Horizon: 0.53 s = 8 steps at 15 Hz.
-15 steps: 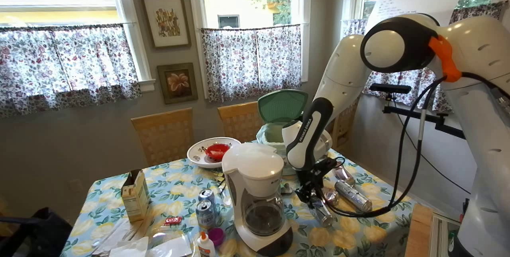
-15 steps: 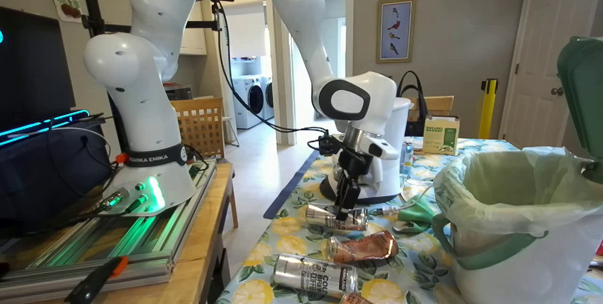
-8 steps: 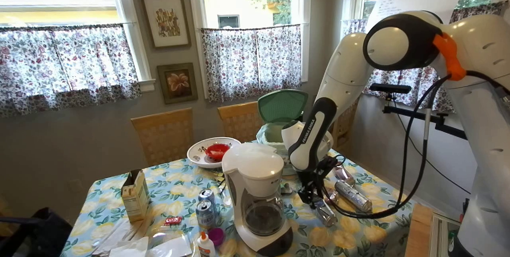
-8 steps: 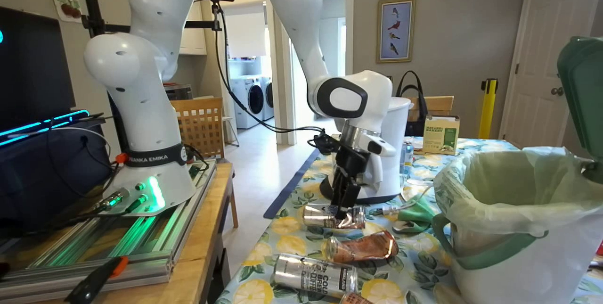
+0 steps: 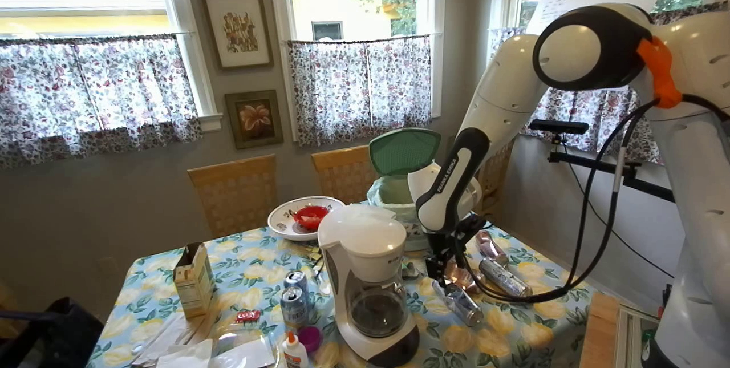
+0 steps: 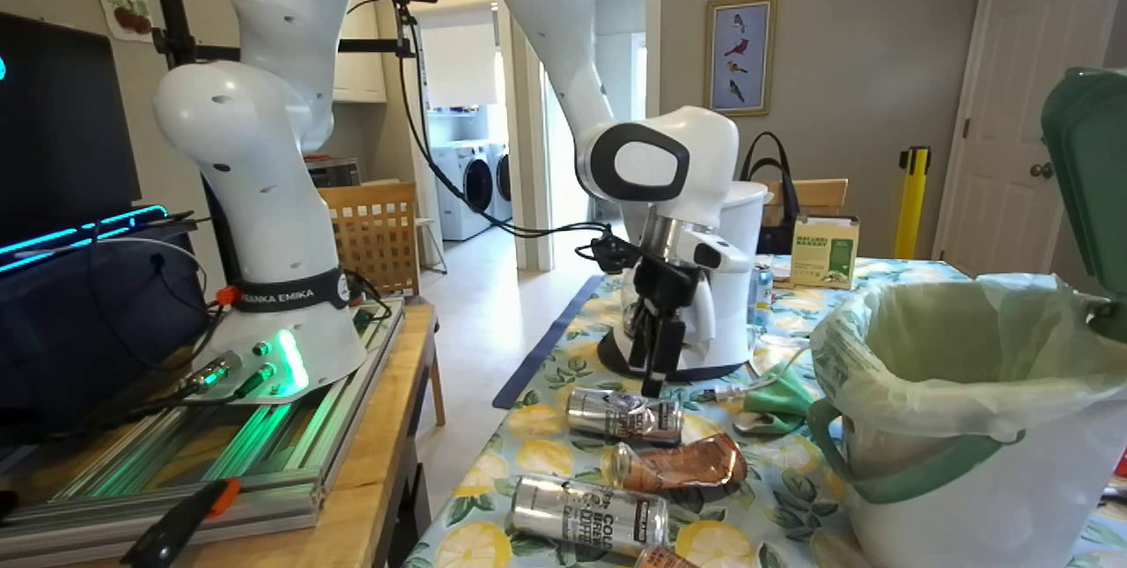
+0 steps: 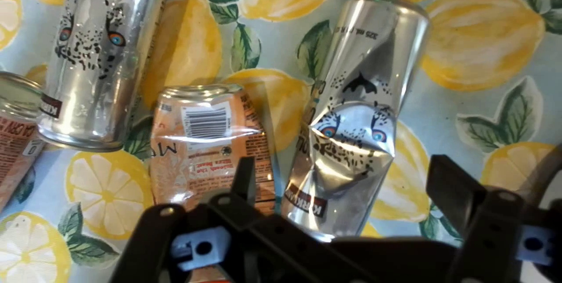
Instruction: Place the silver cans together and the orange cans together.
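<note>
Since a second earlier, the gripper (image 7: 342, 175) had risen from the dented silver can (image 6: 625, 416), and that can had ended up a touch nearer the robot's base (image 6: 321, 339). The jaws stood wide apart and held nothing; seen from the wrist, the can lay below the gap, one fingertip (image 7: 246, 182) crossing over the crushed orange can (image 7: 206, 142), the other over the cloth (image 7: 281, 48). The fingertips were about a hand's breadth above the table.

Four cans lay on their sides in a loose row, and the colours alternated: dented silver, crushed orange just beside it, then the smooth silver can (image 6: 588, 511), then a second orange can (image 7: 17, 142), partly out of the wrist view. The crushed one sat between the two silvers, and the smooth silver between the two oranges.

By my reckoning the sorting was a good way from done, with no pair made up. What remained was to get the silvers side by side and the oranges likewise; shifting the crushed can across to its mate looked likely to settle most of it. Two blue cans (image 5: 293, 306) stood upright on the far side of the coffee maker (image 5: 365, 242), well apart from the row; I took them to be no part of the job.
</note>
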Motion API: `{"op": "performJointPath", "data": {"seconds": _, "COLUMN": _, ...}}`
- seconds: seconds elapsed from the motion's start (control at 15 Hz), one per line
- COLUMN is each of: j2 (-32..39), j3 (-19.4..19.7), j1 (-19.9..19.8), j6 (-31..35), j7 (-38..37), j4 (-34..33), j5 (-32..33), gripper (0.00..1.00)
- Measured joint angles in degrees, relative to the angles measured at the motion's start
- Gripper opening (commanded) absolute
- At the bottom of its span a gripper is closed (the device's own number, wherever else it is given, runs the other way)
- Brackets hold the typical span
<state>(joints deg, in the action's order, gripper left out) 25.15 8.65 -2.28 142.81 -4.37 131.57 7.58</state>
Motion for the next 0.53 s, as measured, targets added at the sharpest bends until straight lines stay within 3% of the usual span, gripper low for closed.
{"op": "performJointPath", "data": {"seconds": 0.53, "j2": -4.42, "j3": 2.77, "j1": -5.03, "j6": 2.19, "j7": -2.87, "j4": 2.62, "j5": -4.14, "gripper": 1.0}}
